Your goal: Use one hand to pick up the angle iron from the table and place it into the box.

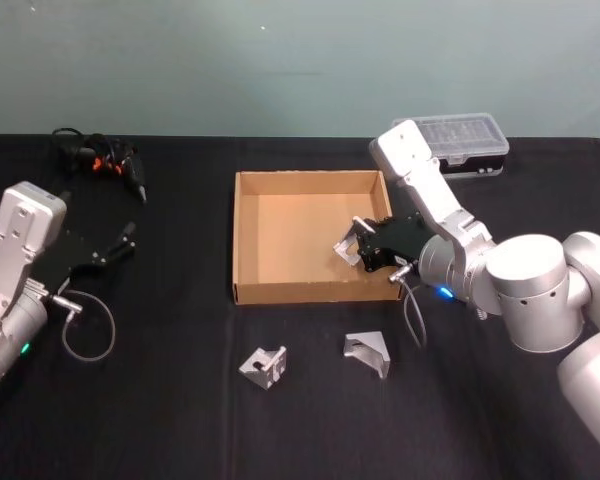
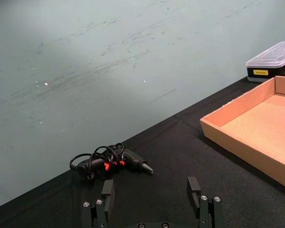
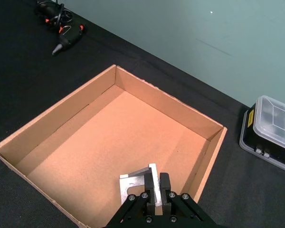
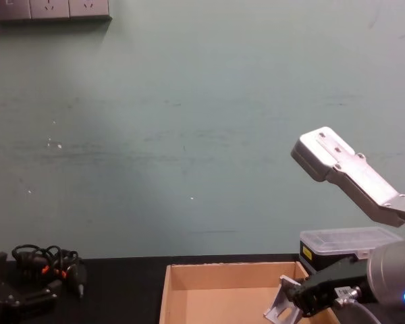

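My right gripper (image 1: 361,246) is shut on a silver angle iron (image 1: 346,243) and holds it above the right side of the tan cardboard box (image 1: 250,240), inside its walls. In the right wrist view the angle iron (image 3: 138,186) hangs from the shut fingers (image 3: 164,183) over the box floor (image 3: 104,142). The chest view shows the bracket (image 4: 281,308) tilted below the box rim (image 4: 223,267). Two more angle irons (image 1: 263,365) (image 1: 368,353) lie on the black table (image 1: 180,410) in front of the box. My left gripper (image 1: 120,245) sits parked at the far left, open and holding nothing.
A clear-lidded plastic case (image 1: 467,140) stands behind the box at the right. A black tool with a coiled cable (image 1: 105,160) lies at the back left. A loose cable loop (image 1: 90,325) hangs by the left arm.
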Robot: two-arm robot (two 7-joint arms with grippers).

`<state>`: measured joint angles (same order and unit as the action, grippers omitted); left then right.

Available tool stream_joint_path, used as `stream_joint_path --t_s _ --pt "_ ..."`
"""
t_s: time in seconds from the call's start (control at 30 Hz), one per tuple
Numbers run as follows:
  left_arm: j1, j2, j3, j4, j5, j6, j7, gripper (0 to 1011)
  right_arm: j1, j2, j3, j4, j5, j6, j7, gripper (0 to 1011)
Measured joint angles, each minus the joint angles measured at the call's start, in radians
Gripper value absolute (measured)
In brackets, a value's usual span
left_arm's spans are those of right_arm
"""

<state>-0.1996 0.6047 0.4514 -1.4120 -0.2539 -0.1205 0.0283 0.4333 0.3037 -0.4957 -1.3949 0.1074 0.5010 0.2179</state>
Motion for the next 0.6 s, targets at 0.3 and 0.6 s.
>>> stream_joint_path --t_s 0.3,0.6 --pt "0.0 0.0 0.0 0.0 0.0 0.0 0.0 1000 -0.006 -0.007 0.015 0.004 -0.012 0.003 0.012 125" --pt "0.0 0.0 0.0 0.0 0.0 0.0 0.0 1000 -0.014 -0.017 0.037 0.003 -0.027 -0.003 0.013 396"
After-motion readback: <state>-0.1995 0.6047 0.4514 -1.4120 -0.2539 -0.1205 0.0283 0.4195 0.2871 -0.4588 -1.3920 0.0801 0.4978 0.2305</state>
